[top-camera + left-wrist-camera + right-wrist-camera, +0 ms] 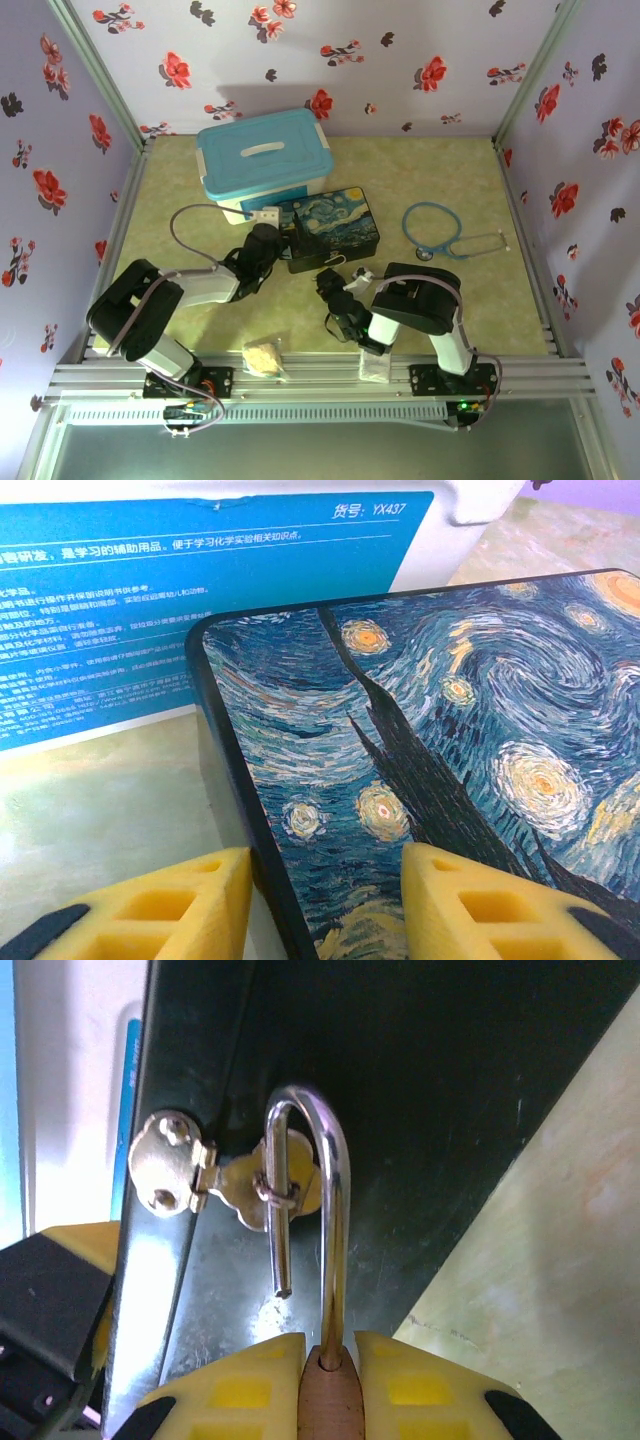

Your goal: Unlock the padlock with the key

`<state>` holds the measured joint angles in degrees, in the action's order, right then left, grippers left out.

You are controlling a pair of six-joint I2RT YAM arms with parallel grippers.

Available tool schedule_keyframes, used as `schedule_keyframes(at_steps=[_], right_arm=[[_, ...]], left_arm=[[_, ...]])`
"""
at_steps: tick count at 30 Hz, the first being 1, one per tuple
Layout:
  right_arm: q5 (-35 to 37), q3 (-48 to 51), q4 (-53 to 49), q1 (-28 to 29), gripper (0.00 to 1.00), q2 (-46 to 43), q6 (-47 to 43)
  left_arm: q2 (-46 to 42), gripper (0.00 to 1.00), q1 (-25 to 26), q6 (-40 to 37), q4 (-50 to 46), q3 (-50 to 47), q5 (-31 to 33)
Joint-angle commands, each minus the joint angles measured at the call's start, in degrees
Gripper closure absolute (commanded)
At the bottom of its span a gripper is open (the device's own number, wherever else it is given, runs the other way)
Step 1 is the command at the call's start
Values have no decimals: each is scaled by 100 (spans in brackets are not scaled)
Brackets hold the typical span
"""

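Flowered walls (pixel 350 60) close in a pale green bench (pixel 450 180); two arms reach from its near edge; the left arm (pixel 190 290) lies low, bent rightward, the left jaws straddling the left rim of the Starry-Night box (pixel 330 228) at mid-bench, whether pinching it I cannot tell; the right arm (pixel 420 305) folds leftward, the right jaws clenched on the one padlock (pixel 334 1260), hung through the hasp (pixel 175 1165) on that box's near side; two boxes, counting the blue-lidded box (pixel 265 160) behind; one stethoscope (pixel 440 232) toward the right edge.
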<state>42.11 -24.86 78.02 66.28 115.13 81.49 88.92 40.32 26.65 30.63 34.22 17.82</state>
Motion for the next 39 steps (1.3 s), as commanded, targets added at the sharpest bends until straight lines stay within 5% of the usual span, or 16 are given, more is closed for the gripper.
schedule_keyframes(at_steps=[1, 6, 21, 26, 35, 39], right_arm=[[495, -19, 143, -104, 98, -85, -61], [447, -55, 144, -102, 98, -486, -626], [594, 860, 141, -358, 98, -662, -163], [-558, 1354, -25, -651, 98, -897, -378], [-1524, 1596, -3320, -766, 97, -2818, -192], [-2238, 953, -5958, -1054, 94, -3716, -562]], left_arm=[[283, 58, -24, -77, -1260, -424, 75], [301, 58, -35, -35, -1201, -494, 94], [25, 58, -75, -73, -1387, -529, 150], [-167, 57, -111, -111, -1532, -467, 136], [-213, 55, -111, -104, -1604, -269, 135], [-248, 50, -112, -143, -1732, -81, 103]])
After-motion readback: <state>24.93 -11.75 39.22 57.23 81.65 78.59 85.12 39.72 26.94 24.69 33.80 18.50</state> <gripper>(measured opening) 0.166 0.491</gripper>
